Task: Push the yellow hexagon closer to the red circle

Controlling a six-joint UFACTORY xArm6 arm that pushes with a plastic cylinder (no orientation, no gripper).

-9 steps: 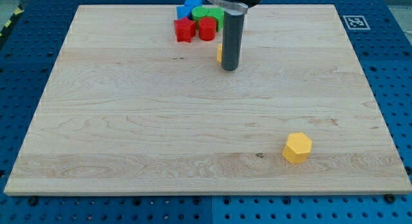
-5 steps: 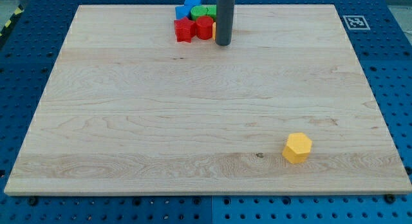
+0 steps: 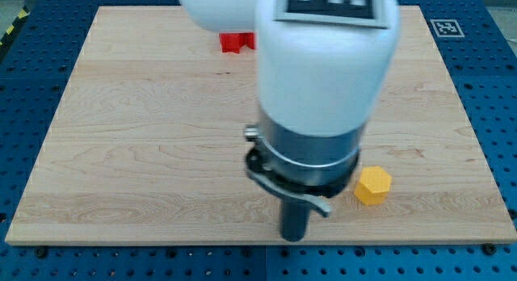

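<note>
The yellow hexagon (image 3: 372, 186) lies on the wooden board (image 3: 145, 152) at the lower right. My arm's white body fills the middle of the view, and my tip (image 3: 293, 236) is at the board's bottom edge, to the left of and slightly below the hexagon, apart from it. Only a bit of a red block (image 3: 235, 43) shows at the top, beside the arm. The red circle and the other blocks of that cluster are hidden behind the arm.
A black-and-white marker tag (image 3: 445, 27) sits at the board's top right corner. Blue perforated table (image 3: 32, 87) surrounds the board.
My tip has swept from the block cluster at the top down to the board's bottom edge, left of the yellow hexagon. The arm now covers most of the cluster. The hexagon has not moved.
</note>
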